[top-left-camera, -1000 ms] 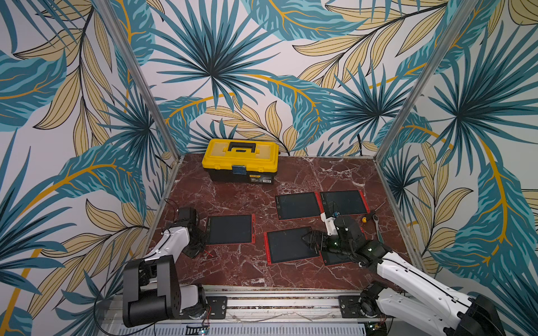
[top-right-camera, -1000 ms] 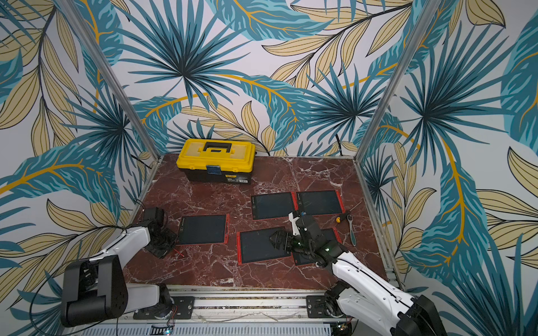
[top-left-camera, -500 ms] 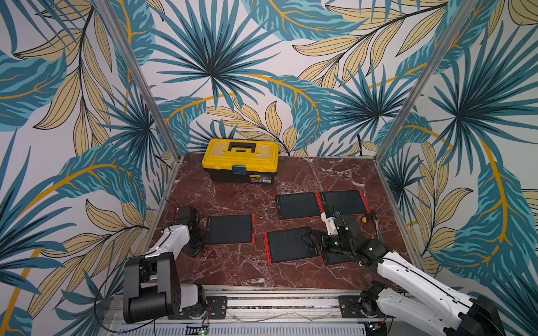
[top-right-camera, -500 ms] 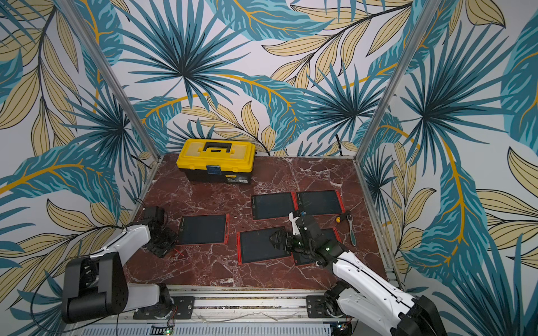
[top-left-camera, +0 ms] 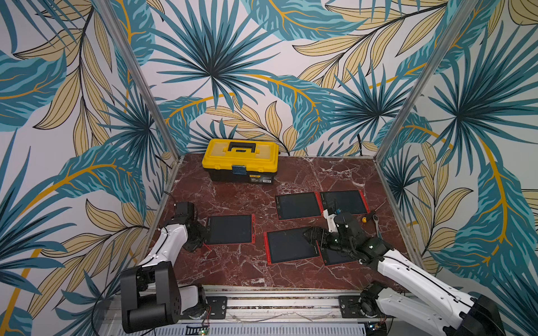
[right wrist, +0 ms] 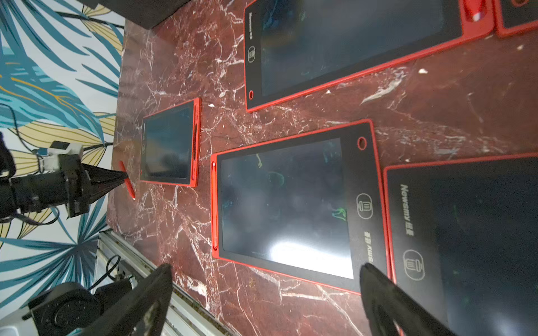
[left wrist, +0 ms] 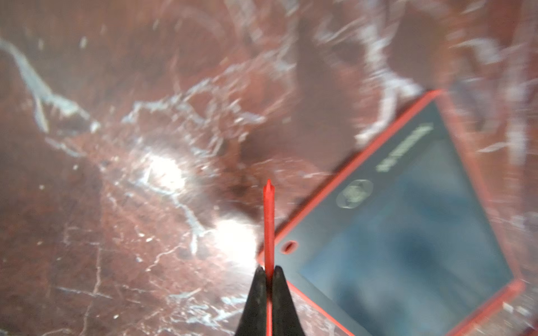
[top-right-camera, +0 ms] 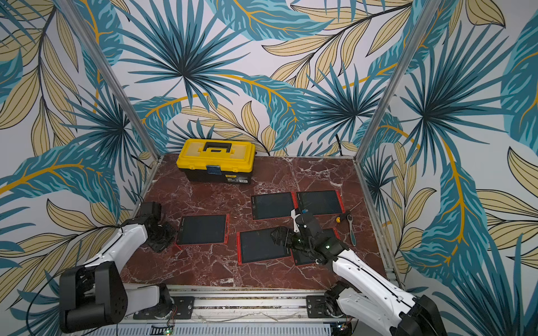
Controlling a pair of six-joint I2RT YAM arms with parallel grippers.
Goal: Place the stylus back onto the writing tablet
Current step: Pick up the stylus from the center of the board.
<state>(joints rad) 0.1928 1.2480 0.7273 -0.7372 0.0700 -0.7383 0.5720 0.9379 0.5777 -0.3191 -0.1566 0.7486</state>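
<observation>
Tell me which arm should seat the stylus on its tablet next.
Left: the left gripper is shut on the red stylus beside the nearest tablet; the right gripper is open, empty, over other tablets.

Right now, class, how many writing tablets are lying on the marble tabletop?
5. The left tablet lies alone; two back tablets sit side by side; the front tablet lies mid-table; the fifth tablet lies partly under the right arm. More could hide beneath it.
</observation>
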